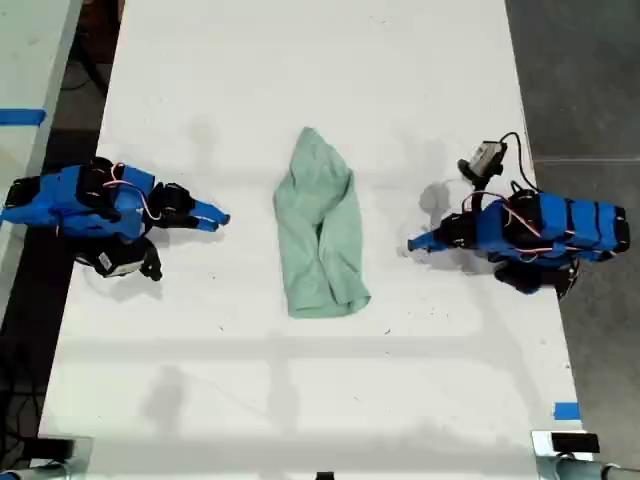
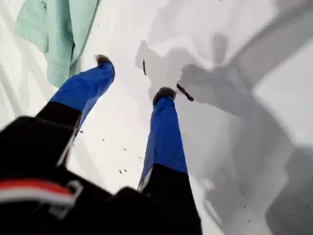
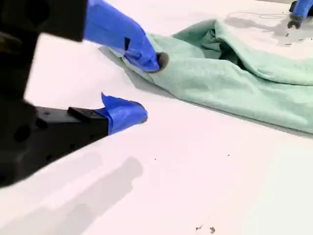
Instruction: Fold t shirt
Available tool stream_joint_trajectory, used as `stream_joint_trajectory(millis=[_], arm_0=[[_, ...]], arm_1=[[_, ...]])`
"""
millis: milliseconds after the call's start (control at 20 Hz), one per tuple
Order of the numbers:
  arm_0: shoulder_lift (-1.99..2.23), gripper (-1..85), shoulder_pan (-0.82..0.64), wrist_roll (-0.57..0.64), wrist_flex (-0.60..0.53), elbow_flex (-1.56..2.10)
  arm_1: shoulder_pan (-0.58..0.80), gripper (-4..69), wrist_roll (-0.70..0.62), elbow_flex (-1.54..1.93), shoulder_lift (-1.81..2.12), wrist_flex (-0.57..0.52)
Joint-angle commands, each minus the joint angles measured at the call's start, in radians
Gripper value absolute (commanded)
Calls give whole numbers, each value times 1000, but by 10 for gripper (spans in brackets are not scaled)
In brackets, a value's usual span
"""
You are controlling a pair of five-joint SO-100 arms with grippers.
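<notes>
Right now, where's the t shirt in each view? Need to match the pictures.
Exterior view: the t shirt lies bunched lengthwise mid-table, between the two arms.
First wrist view: only one edge of it shows, beyond my first gripper, whose fingers are open and apart from the cloth.
Second wrist view: it stretches across the table just past my open second gripper.
Shared landmark: the white table, bare around the shirt.

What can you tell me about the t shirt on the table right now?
The t shirt is pale mint green, plain, soft wrinkled cloth. It lies bunched lengthwise mid-table, narrow at the far end, wider at the near end in the exterior view. Neither gripper holds it; both sit off to its sides.
</notes>
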Motion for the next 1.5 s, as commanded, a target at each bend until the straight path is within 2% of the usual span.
stream_joint_trajectory(millis=[0,100,200,300,450,500,550,600,650,750,900,1250,1300,1350,1450], arm_0=[[8,-1,137,-77,-15,-9],[9,-1,109,-109,15,-74],[-14,-1,86,-103,61,-209],[-210,-3,66,-143,117,-419],[-733,-3,143,-95,75,-764],[-916,-3,181,-89,64,-890],[-1089,17,219,-92,34,-1005],[-1256,65,242,-87,3,-1114],[-1436,123,261,-74,0,-1238],[-1747,173,278,-43,-12,-1440],[-2098,204,301,-35,-23,-1664],[-2393,184,322,-37,-29,-1916],[-2422,113,322,-17,-32,-1948],[-2444,-2,324,-12,-35,-1973],[-2462,-2,336,2,-32,-2002]], arm_1=[[49,-13,34,51,12,-57],[72,-13,11,8,11,-41],[67,-13,44,-201,-84,46],[78,-13,15,-528,-430,78],[-3,-12,-18,-896,-885,35],[-46,9,-28,-971,-1003,-5],[-86,84,-34,-1048,-1131,-32],[-123,160,-31,-1135,-1269,-35],[-155,202,-34,-1224,-1402,-35],[-199,251,-37,-1374,-1629,-34],[-244,264,-11,-1474,-1836,-34],[-308,238,25,-1649,-2117,-25],[-310,86,23,-1664,-2145,-25],[-313,-12,35,-1669,-2157,-25],[-319,-11,35,-1697,-2172,-17]])
